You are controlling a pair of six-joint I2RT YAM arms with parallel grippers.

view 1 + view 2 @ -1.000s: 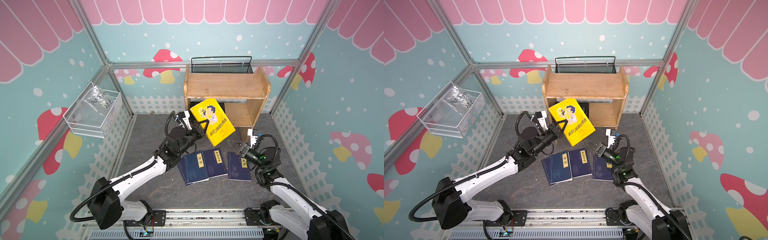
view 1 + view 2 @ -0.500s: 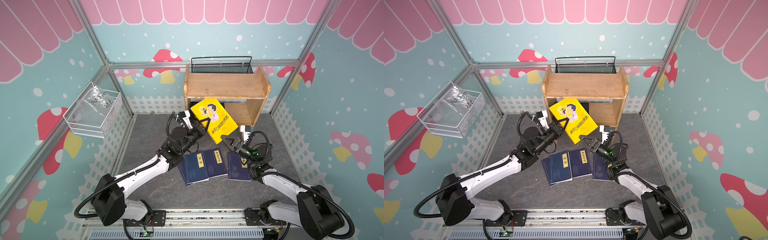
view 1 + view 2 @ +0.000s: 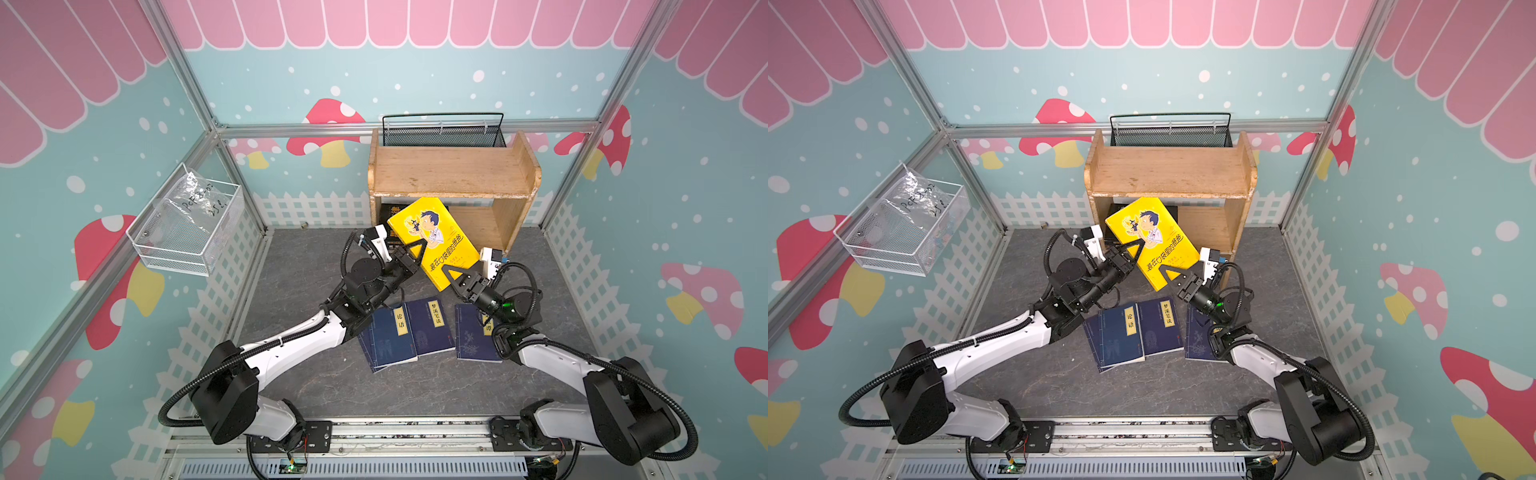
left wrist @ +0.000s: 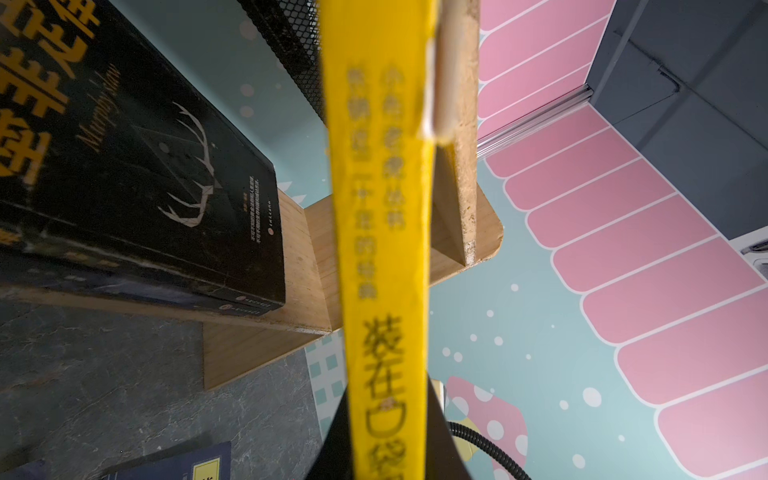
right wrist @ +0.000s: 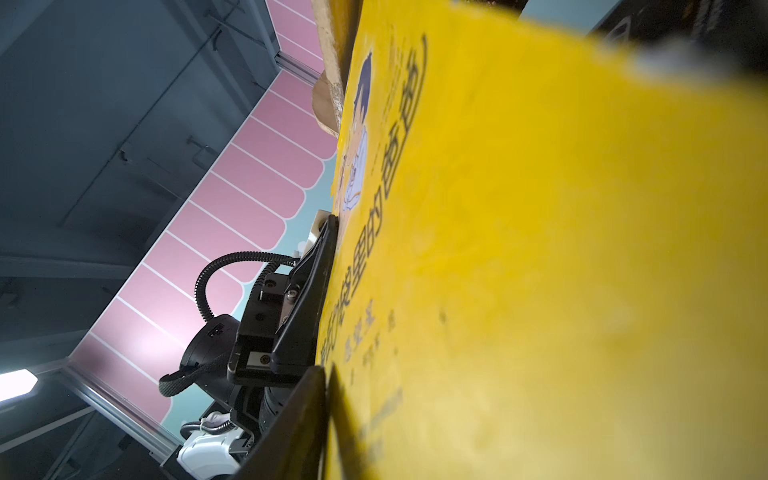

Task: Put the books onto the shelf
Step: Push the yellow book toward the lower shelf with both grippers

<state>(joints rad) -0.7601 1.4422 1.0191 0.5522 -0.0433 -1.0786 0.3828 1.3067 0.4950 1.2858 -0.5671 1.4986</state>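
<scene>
On grey floor (image 3: 291, 270) (mushroom walls (image 3: 328, 120)) lie navy books (image 3: 430, 332).

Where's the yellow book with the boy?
In both top views the yellow book is mid-scene, tilted in front of the shelf, held by the left gripper, behind the navy books.

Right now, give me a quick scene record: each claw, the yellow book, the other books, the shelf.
yellow book: off the floor, tilted, in front of the shelf's lower tier
left claw: shut on the yellow book's edge
right claw: at that book's lower corner; grip unclear
navy books: flat on the floor between the arms
black books: stacked flat on the lower tier
shelf: upright, no books on the top tier
</scene>
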